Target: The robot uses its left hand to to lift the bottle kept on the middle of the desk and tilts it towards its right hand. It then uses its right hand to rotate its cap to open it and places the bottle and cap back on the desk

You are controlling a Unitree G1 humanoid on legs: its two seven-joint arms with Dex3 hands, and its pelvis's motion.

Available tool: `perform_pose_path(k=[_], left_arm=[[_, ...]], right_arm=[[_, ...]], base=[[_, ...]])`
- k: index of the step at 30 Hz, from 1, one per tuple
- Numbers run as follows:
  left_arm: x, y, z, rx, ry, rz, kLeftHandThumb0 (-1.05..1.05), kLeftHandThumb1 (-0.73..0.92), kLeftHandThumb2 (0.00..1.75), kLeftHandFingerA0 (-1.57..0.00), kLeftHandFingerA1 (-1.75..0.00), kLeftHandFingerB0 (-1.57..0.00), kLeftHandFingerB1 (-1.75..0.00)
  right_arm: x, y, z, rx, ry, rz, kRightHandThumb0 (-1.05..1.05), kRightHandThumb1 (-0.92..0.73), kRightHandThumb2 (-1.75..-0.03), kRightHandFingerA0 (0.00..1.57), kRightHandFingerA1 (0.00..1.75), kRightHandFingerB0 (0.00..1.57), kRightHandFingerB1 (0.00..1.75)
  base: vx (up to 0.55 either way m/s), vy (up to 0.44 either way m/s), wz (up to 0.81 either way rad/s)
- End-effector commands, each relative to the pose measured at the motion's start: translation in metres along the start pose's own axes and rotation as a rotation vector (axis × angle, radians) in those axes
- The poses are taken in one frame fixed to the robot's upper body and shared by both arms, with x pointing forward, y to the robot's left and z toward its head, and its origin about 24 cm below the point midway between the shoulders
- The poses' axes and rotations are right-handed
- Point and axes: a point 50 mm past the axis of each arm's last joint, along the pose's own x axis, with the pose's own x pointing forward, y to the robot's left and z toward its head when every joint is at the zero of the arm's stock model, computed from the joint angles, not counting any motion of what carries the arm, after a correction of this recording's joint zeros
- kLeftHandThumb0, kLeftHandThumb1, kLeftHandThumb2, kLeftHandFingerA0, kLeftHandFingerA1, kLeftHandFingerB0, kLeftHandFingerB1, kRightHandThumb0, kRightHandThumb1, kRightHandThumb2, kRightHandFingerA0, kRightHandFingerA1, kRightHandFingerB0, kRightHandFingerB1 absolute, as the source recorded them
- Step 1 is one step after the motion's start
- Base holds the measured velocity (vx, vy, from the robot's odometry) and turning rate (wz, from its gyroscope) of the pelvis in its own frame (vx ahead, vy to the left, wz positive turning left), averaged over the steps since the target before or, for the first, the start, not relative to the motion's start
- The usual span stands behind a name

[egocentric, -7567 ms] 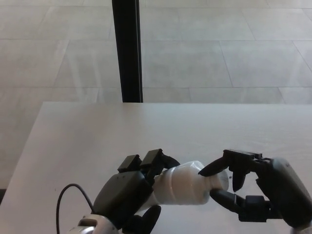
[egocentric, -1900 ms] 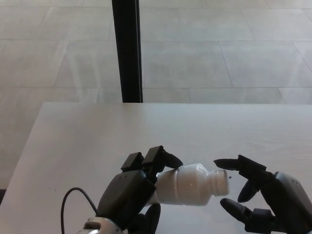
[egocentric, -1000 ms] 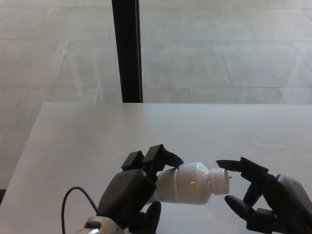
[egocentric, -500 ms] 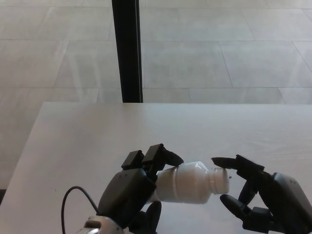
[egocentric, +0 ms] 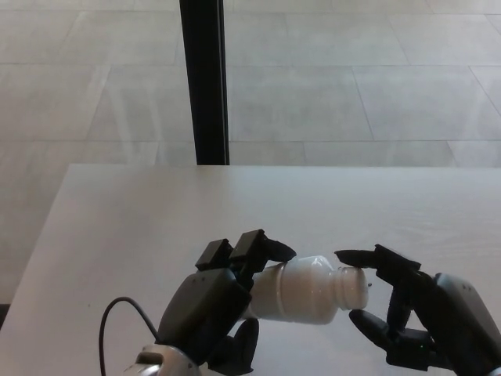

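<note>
While left hand (egocentric: 211, 301) clamps tilted bottle (egocentric: 301, 290), right hand (egocentric: 407, 317) fingers spread at its neck

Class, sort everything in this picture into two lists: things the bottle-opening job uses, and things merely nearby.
Used in the job: bottle, cap, left hand, right hand, desk.

Merely nearby: black post, cable, tiled floor.
</note>
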Motion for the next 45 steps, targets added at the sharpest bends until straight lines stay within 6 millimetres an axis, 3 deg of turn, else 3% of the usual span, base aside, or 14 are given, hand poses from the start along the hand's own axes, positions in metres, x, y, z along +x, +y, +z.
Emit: perform_pose_path(k=[1,11,12,21,22,26,27,28,30,33,39,41,42,45], left_arm=[[0.001,0.003,0.002,0.000,-0.028,0.030,0.25,0.44,1.63,-1.19,-1.75,-1.13,-1.55],[0.000,0.002,0.002,0.011,-0.022,0.029,0.17,0.74,1.40,-1.24,-1.32,-1.17,-1.25],[0.000,0.002,0.002,0.007,-0.027,0.032,0.25,0.44,1.64,-1.20,-1.75,-1.12,-1.55],[-0.002,0.000,0.002,-0.003,-0.014,0.024,0.27,0.44,1.65,-1.21,-1.75,-1.12,-1.54],[-0.002,0.000,0.001,-0.005,-0.014,0.022,0.19,0.76,1.43,-1.27,-1.35,-1.21,-1.29],[-0.002,0.000,0.001,-0.014,-0.007,0.016,0.21,0.45,1.60,-1.23,-1.75,-1.13,-1.54],[-0.003,0.000,0.001,-0.013,-0.007,0.016,0.22,0.44,1.59,-1.21,-1.75,-1.12,-1.54],[-0.003,0.000,0.001,-0.010,-0.015,0.020,0.23,0.44,1.58,-1.22,-1.75,-1.13,-1.55],[-0.003,0.000,0.001,0.001,-0.017,0.016,0.25,0.45,1.59,-1.24,-1.74,-1.14,-1.54],[-0.004,-0.001,0.000,0.003,-0.015,0.014,0.16,0.74,1.40,-1.24,-1.32,-1.18,-1.26],[-0.003,-0.001,-0.001,-0.006,-0.010,0.022,0.24,0.43,1.70,-1.20,-1.75,-1.12,-1.54],[-0.004,0.000,-0.001,-0.006,0.004,0.017,0.22,0.45,1.65,-1.21,-1.75,-1.10,-1.53],[-0.003,0.000,-0.002,0.001,0.001,0.013,0.16,0.77,1.42,-1.27,-1.34,-1.18,-1.26],[-0.004,0.000,-0.002,-0.003,0.000,0.017,0.23,0.45,1.67,-1.23,-1.74,-1.11,-1.53]], right_arm=[[-0.003,-0.002,-0.001,-0.036,-0.009,-0.005,-0.30,-0.68,-0.87,1.00,1.75,0.82,0.91],[-0.002,-0.002,0.000,-0.046,-0.015,-0.007,-0.30,-0.65,-0.96,1.02,1.75,0.82,1.17],[-0.002,-0.002,0.001,-0.046,-0.017,-0.015,-0.30,-0.63,-1.01,1.03,1.75,0.82,1.17],[-0.002,-0.006,0.008,-0.056,-0.078,-0.054,-0.29,-0.57,-1.02,0.99,1.75,0.84,1.12],[0.000,-0.008,0.011,-0.073,-0.104,-0.074,-0.31,-0.51,-1.06,1.21,1.56,0.87,1.04],[0.003,-0.015,0.016,-0.089,-0.142,-0.107,-0.30,-0.56,-1.03,0.96,1.75,0.82,1.05],[0.004,-0.016,0.017,-0.093,-0.149,-0.114,-0.32,-0.54,-1.11,1.20,1.32,0.83,0.96],[0.006,-0.019,0.021,-0.105,-0.175,-0.135,-0.30,-0.57,-0.97,0.95,1.75,0.82,1.01],[0.011,-0.025,0.030,-0.114,-0.254,-0.191,-0.36,-0.54,-1.06,1.20,1.32,0.84,0.95],[0.013,-0.028,0.036,-0.135,-0.306,-0.216,-0.34,-0.69,-0.77,0.97,1.73,0.81,1.04],[0.016,-0.033,0.048,-0.180,-0.442,-0.237,-0.37,-0.70,-0.80,0.95,1.75,0.80,1.10],[0.015,-0.034,0.052,-0.203,-0.501,-0.231,-0.34,-0.56,-1.09,1.22,1.33,0.83,1.00],[0.015,-0.035,0.052,-0.217,-0.533,-0.225,-0.35,-0.55,-1.08,1.22,1.33,0.82,1.00],[0.014,-0.035,0.051,-0.241,-0.581,-0.195,-0.37,-0.69,-0.77,0.98,1.71,0.74,1.13]], base=[[0.00,0.000,0.00],[0.00,0.000,0.00],[0.00,0.000,0.00],[0.00,0.000,0.00],[0.00,0.000,0.00],[0.00,0.000,0.00],[0.00,0.000,0.00],[0.00,0.000,0.00],[0.00,0.000,0.00],[0.00,0.000,0.00],[0.00,0.000,0.00],[0.00,0.000,0.00],[0.00,0.000,0.00],[0.00,0.000,0.00]])
